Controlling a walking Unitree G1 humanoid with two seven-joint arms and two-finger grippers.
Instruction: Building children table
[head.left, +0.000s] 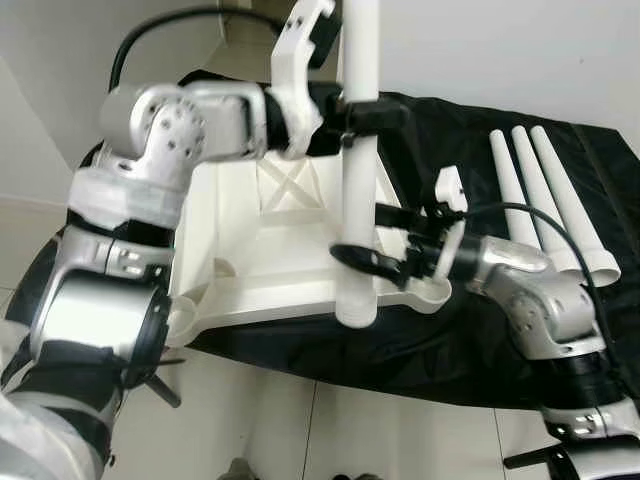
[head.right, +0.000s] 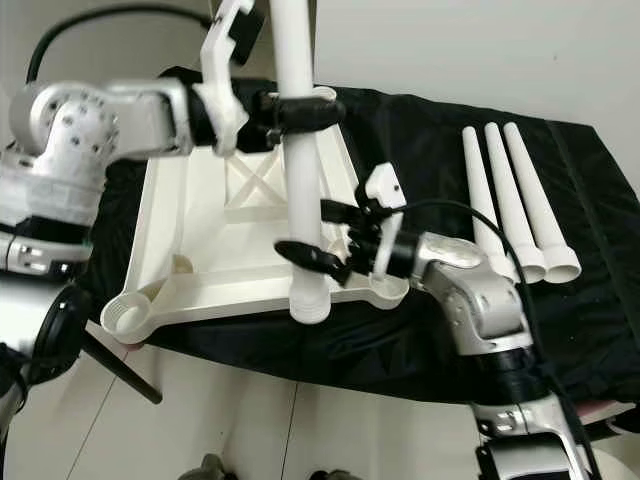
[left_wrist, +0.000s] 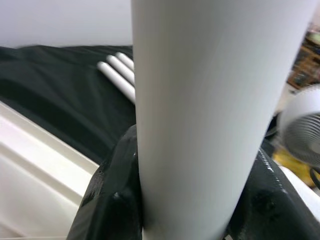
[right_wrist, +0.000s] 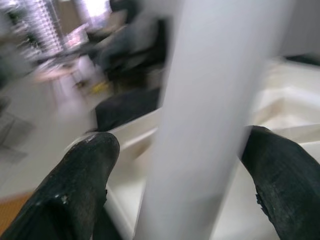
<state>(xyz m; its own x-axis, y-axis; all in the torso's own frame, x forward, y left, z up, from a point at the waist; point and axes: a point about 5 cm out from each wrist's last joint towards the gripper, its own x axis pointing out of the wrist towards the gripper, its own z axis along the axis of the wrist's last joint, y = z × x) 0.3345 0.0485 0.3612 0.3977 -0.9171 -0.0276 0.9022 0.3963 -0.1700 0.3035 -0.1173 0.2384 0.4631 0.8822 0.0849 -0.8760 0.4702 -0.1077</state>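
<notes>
- The left gripper (head.left: 352, 115) is clamping the white table leg (head.left: 359, 180) high on its shaft; in the left wrist view both black fingers (left_wrist: 107, 200) are pressing against the tube, so the jaws are closed onto it.
- The right gripper (head.left: 362, 258) is bracketing the same leg near its lower end. In the right wrist view its fingers (right_wrist: 75, 185) are standing either side of the tube with a gap showing, so the jaws appear partly open, guiding rather than gripping.
- The leg is standing roughly upright, its open lower end hanging just past the near edge of the upturned tabletop (head.left: 240, 230), beside the near right corner socket (head.left: 432, 292) and not yet seated in it.
- Judgement: the step in hand is aligning the leg with a socket. Keep the tube vertical, centre its end over the round socket, then press straight down; a tilted entry is likely to jam.
- The tabletop is a rigid white moulded plastic panel, ribbed with a cross brace, with round sockets at the corners.
- Three spare legs (head.left: 545, 195) are lying side by side on the black cloth (head.left: 440, 150); they are smooth, tapered, hollow tubes with flared ends.
</notes>
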